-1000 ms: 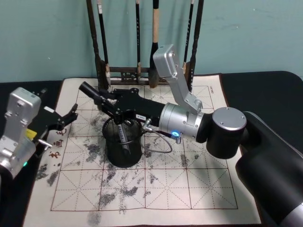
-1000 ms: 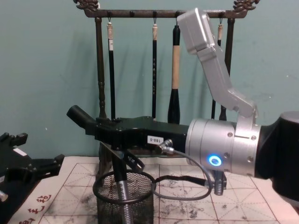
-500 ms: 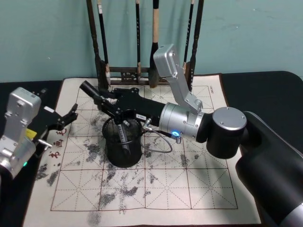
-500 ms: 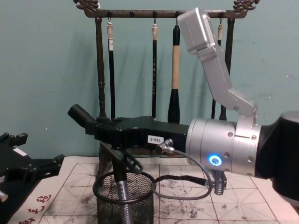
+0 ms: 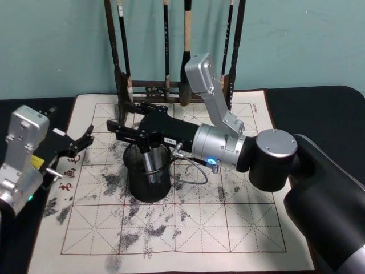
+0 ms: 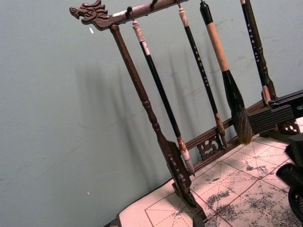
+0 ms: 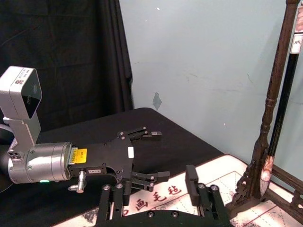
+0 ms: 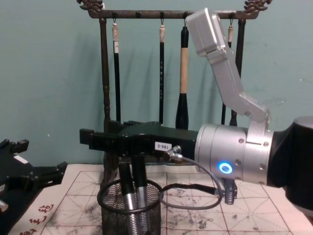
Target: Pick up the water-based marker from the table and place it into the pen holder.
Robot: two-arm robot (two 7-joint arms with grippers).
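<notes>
The right gripper [image 5: 137, 135], fingers spread, hovers over the black wire-mesh pen holder [image 5: 148, 177], where the silver-barrelled marker [image 5: 153, 161] apparently stands free.

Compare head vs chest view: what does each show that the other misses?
Head view alone: the practice mat's full grid in front of the cup, and the left arm's silver housing, with the left gripper open at the mat's left edge.
Chest view alone: the brush rack's top bar with the brushes hanging from it.
Both: the right gripper hovering above the mesh cup, with two silver-tipped pens standing inside it.
</notes>
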